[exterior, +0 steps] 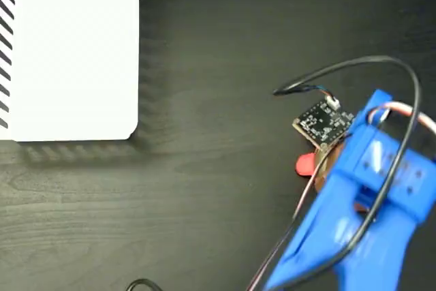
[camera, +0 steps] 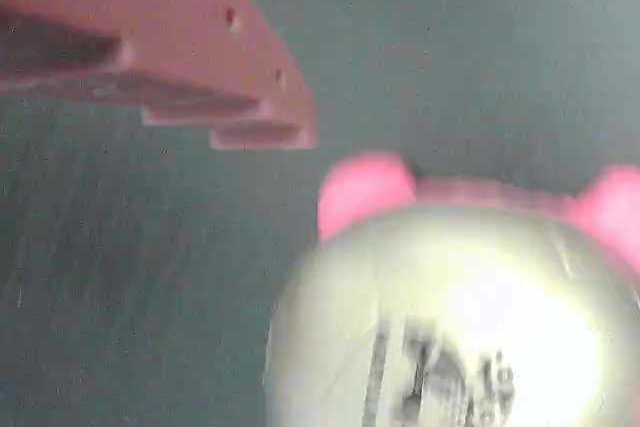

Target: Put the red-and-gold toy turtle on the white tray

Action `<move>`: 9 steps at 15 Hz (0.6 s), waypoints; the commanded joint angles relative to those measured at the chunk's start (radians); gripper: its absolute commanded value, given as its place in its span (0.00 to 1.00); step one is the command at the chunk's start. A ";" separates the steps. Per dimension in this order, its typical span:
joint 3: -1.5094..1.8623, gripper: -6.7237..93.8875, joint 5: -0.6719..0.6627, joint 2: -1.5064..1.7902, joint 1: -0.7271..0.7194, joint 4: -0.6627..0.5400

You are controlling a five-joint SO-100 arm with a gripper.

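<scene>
A: Since the arm hides most of it, where's the red-and-gold toy turtle [exterior: 306, 163]?

B: Far right of the white tray [exterior: 68, 59], just beneath the gripper [camera: 330, 97].

A: Clamped?

B: Can't tell; only one finger [camera: 160, 42] shows, upper-left of the shell, apart.

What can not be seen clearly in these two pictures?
- Toy turtle: in the fixed view the blue arm covers all but a red bit.
- Turtle's printed logo: blurred and cut by the wrist view's bottom edge.
- Gripper: one finger shows; whether open or shut, unclear.
- White tray: cut by the left edge.
</scene>
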 commanded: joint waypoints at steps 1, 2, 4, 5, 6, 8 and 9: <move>-0.051 0.65 0.028 0.003 -0.008 0.003; -0.049 0.66 0.029 -0.003 -0.009 0.000; -0.043 0.72 0.037 -0.023 -0.017 -0.014; -0.040 0.75 0.044 -0.038 -0.021 -0.028; -0.040 0.77 0.051 -0.052 -0.028 -0.037; -0.038 0.77 0.064 -0.071 -0.044 -0.051; -0.037 0.77 0.072 -0.083 -0.051 -0.064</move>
